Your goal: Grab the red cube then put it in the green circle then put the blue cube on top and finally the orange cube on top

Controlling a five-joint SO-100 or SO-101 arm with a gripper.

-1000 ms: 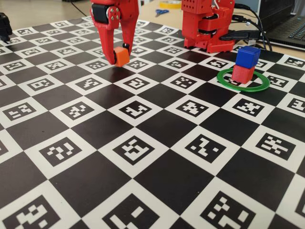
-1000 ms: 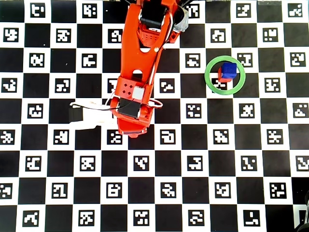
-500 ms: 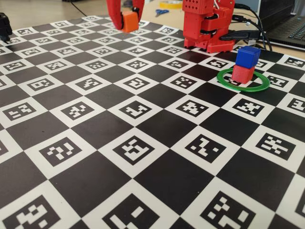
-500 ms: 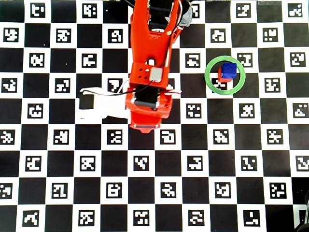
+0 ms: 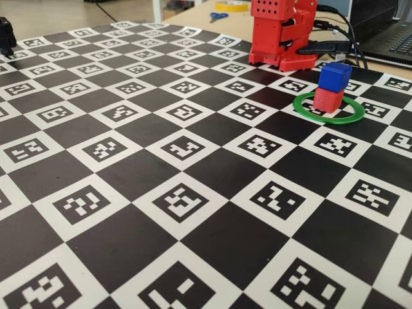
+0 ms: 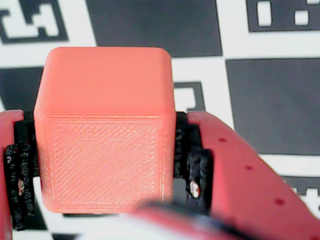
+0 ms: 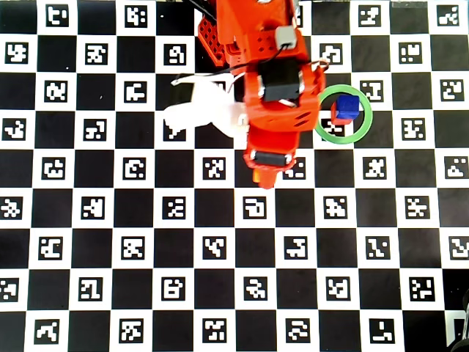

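In the wrist view the orange cube (image 6: 105,100) fills the middle, and my gripper (image 6: 102,165) is shut on it, a black pad pressed to each side, above the checkered mat. From overhead the gripper (image 7: 262,176) hangs left of and a little below the green circle (image 7: 344,141), with a sliver of the orange cube (image 7: 256,176) showing under it. The blue cube (image 5: 335,76) (image 7: 349,106) sits on the red cube (image 5: 328,100) (image 7: 337,118) inside the green circle (image 5: 331,121). The fixed view does not show the gripper.
The red arm base (image 5: 283,35) stands behind the ring, with cables and a laptop (image 5: 386,32) to its right. Scissors (image 5: 219,16) and a tape roll (image 5: 232,5) lie at the back. My arm (image 7: 271,88) covers the ring's left edge from overhead.
The gripper has lifted the orange cube off the mat, out of the top of the fixed view. From overhead the arm has swung right, towards the green circle.
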